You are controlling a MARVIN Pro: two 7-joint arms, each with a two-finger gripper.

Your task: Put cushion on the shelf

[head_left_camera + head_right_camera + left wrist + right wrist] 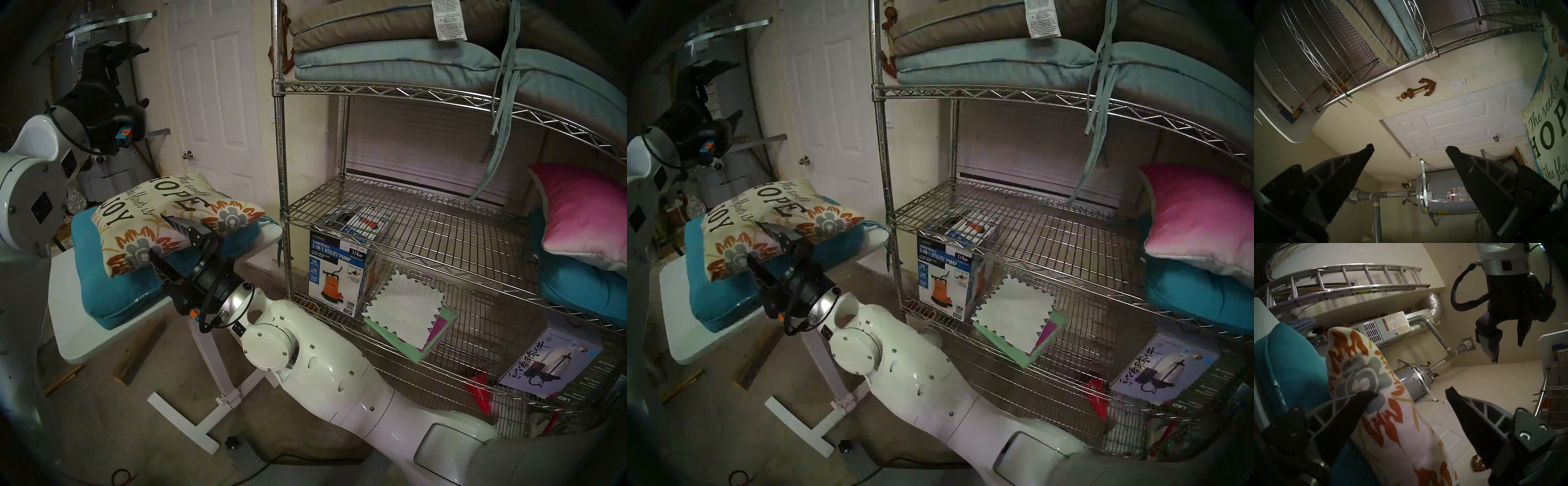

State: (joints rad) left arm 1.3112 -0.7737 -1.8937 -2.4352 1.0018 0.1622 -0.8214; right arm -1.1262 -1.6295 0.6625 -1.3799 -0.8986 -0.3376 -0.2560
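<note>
Cushion not yet gripped, lying on teal seat cushion; right gripper spread open straddling its edge; shelf placement outstanding.

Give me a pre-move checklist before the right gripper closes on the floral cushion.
1. Right gripper open: ok, jaws spread wide.
2. Floral cushion between the jaws: ok, its edge runs between them in the right wrist view.
3. Only the floral cushion in the bite: cannot tell; the lower finger sits close to the teal seat cushion beneath.
4. Left gripper clear: ok, open, raised above the cushions.
5. Room on the wire shelf: ok, the middle tier's left part is bare; a pink pillow fills its right end.
</note>
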